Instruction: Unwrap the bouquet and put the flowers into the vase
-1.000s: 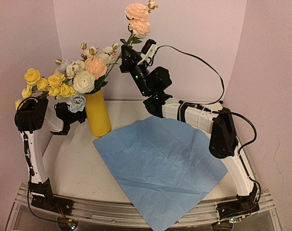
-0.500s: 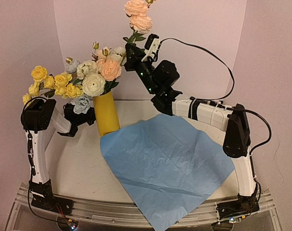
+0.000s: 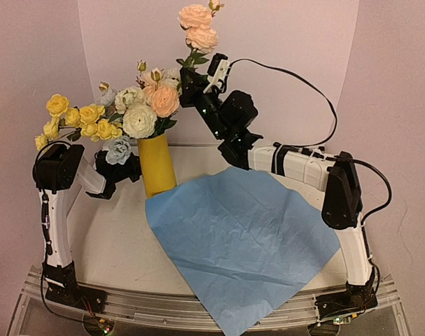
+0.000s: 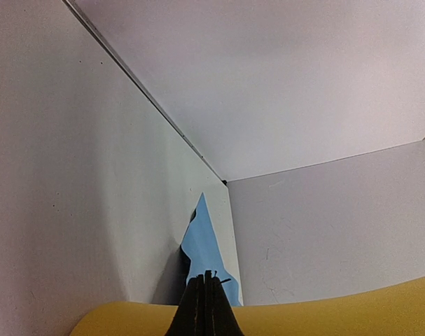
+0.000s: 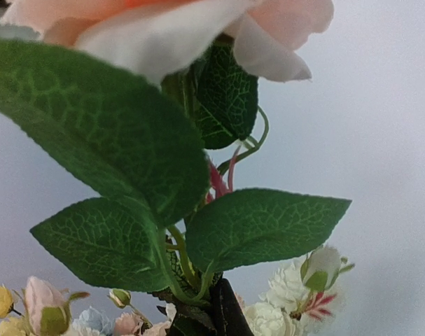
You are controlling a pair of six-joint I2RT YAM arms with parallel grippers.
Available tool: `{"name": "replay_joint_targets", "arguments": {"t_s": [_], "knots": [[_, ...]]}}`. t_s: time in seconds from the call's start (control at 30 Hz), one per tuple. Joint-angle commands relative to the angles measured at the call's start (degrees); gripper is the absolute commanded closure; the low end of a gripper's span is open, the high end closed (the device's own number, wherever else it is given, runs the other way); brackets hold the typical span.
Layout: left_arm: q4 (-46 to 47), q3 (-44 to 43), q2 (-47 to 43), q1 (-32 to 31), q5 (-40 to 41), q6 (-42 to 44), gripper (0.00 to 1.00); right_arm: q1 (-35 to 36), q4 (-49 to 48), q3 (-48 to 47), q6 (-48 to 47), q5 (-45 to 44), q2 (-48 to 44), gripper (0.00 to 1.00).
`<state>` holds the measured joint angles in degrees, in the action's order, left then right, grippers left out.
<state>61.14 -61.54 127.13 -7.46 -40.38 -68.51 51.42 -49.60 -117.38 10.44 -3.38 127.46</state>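
Note:
The yellow vase (image 3: 158, 166) stands upright at the back left, holding white, yellow and pink flowers (image 3: 138, 119). My left gripper (image 3: 136, 168) is shut against the vase's left side. In the left wrist view its fingertips (image 4: 206, 297) are pressed together in front of the vase (image 4: 338, 315), with nothing seen between them. My right gripper (image 3: 189, 72) is raised above and to the right of the vase, shut on the green stem (image 5: 177, 259) of a sprig of peach roses (image 3: 199, 26). The bouquet's blue paper (image 3: 244, 238) lies spread flat on the table.
Pale walls enclose the table on the left, back and right. The yellow blooms (image 3: 75, 122) lean out over my left arm. The right arm's cable (image 3: 296, 87) loops toward the back wall. The paper's near corner overhangs the table's front rail (image 3: 163, 308).
The vase with its flowers has shifted to the right, with my left gripper alongside it. My right arm has swung a little to the right, still holding the peach sprig high.

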Motion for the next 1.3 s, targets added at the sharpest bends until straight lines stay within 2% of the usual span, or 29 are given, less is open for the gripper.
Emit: {"name": "replay_joint_targets", "arguments": {"t_s": [0.0, 0.27, 0.67, 0.93, 1.0, 1.1, 1.27], "knots": [[3.09, -1.88, 1.27, -2.25, -2.03, -0.23, 1.00, 0.37, 5.45, 2.06, 0.21, 0.68, 1.61, 1.00], [3.12, -2.50, 1.66, -2.21, -1.81, 0.04, 1.00, 0.44, 12.00, -0.93, -4.28, -1.04, -1.96, 1.00], [3.10, -2.84, 1.54, -2.20, -2.24, 0.22, 1.00, 0.43, 10.71, -0.63, -0.46, 5.72, 7.54, 1.00], [3.10, -3.11, 1.54, -2.01, -2.42, 0.48, 1.00, 0.40, 8.60, 2.23, 1.41, 5.51, 8.73, 1.00], [3.10, -3.12, 1.54, -1.98, -2.34, 0.48, 1.00, 0.36, 8.42, 2.54, 1.04, 5.41, 8.17, 0.96], [3.15, -3.15, 1.60, -1.99, -2.33, 0.49, 1.00, 0.39, 8.26, 3.13, 0.59, 4.87, 6.48, 0.84], [3.10, -2.81, 1.25, -1.43, -2.25, 0.40, 1.00, 0.41, 6.81, 7.33, 1.53, 2.73, 1.93, 0.53]]}}
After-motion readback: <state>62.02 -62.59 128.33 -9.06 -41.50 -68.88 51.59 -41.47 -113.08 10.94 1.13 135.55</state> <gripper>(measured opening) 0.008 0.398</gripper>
